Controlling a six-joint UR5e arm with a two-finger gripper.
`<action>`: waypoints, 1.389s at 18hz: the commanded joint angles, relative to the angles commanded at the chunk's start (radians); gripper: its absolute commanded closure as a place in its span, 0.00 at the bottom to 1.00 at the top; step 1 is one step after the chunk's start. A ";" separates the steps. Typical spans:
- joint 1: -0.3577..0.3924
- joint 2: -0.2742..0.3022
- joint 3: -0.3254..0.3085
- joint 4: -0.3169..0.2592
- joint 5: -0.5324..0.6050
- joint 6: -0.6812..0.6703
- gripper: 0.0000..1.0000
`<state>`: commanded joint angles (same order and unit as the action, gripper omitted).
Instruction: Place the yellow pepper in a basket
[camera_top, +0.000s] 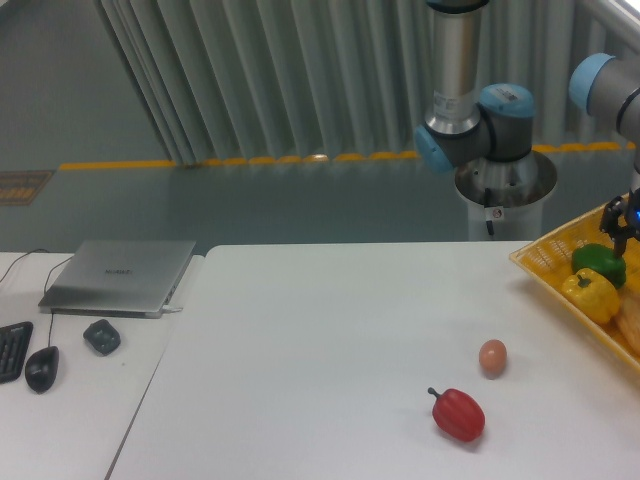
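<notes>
The glossy, blocky yellow pepper (591, 293) is seen lying in the basket (535, 262), its dark stem pointed up-left, long axis slanting toward lower right. Just behind lies a green pepper (600, 263). Above is the gripper (618, 222); its jaws are open.

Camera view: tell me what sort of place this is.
Probably a robotics lab or test workspace. A UR5e arm stands behind a white table, a closed laptop and mouse sit on the adjoining desk, and a yellow floor line runs past a corrugated wall.
</notes>
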<state>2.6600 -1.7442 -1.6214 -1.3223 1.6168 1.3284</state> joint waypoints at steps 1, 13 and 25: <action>-0.002 0.000 0.000 0.000 -0.008 -0.003 0.00; -0.029 -0.038 -0.002 0.055 -0.023 -0.009 0.00; -0.117 -0.045 0.011 0.078 -0.020 -0.002 0.00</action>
<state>2.5434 -1.7887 -1.6107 -1.2441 1.5969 1.3268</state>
